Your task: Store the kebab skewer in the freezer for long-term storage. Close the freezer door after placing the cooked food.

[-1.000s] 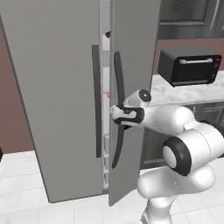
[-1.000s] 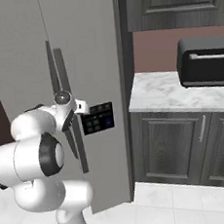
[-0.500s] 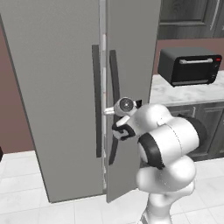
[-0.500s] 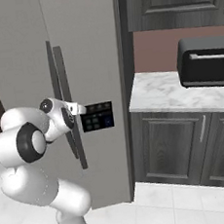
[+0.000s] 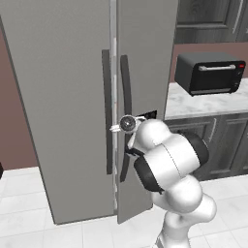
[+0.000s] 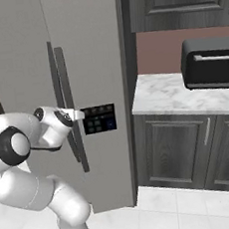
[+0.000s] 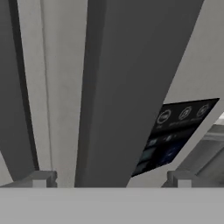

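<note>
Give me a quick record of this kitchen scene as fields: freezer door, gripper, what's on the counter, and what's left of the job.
freezer door: nearly shut, a narrow gap at its left edge
door handle: dark bar, between the open gripper fingers
gripper: open, at the handle, holding nothing
control panel: dark, on the freezer door
counter: carries a black toaster oven
left to do: finish closing the door

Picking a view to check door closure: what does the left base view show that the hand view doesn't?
Left base view alone: the toaster oven, the plain door's handle, and the freezer door slightly ajar along its whole left edge. Hand view alone: the open gripper with its fingertips on either side of the door handle. Both: that handle and the control panel.
</note>
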### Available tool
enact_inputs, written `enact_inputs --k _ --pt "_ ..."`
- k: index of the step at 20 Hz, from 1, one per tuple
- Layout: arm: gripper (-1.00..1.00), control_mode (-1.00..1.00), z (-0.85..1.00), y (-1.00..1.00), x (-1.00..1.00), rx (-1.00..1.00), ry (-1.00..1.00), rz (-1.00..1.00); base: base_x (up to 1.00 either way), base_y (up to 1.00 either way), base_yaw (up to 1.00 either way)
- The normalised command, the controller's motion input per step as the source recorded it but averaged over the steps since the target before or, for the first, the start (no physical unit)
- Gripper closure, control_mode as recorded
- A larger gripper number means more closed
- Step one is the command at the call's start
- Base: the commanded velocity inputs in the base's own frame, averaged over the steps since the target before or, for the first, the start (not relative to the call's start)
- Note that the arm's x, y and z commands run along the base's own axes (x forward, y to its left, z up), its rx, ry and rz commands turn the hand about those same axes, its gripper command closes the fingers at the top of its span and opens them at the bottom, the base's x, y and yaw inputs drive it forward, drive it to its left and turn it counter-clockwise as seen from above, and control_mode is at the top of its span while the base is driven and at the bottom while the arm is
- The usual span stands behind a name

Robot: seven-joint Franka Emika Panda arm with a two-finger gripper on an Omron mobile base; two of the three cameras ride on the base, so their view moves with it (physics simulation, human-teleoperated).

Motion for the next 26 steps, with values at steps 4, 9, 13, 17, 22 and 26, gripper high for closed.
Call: enact_inputs --k 4,9,13,17,22,26 --pt "-1.00 -1.00 0.37 -0.13 0.21 0.11 0.16 0.00 0.00 0.00 0.00" --pt "-1.00 -1.00 0.45 -0.19 0.33 0.27 0.15 0.00 0.00 0.00 0.00" --pt "-1.00 -1.00 0.24 -0.01 0.39 0.07 0.04 0.00 0.00 0.00 0.00" --pt "-1.00 -1.00 0.21 0.00 0.20 -0.04 0.00 0.00 0.00 0.00 0.00" --pt "-1.00 -1.00 0.29 0.00 0.40 -0.02 0.00 0.00 0.00 0.00 0.00" --pt "-1.00 -1.00 0.21 0.00 0.43 0.00 0.02 0.00 0.00 0.00 0.00"
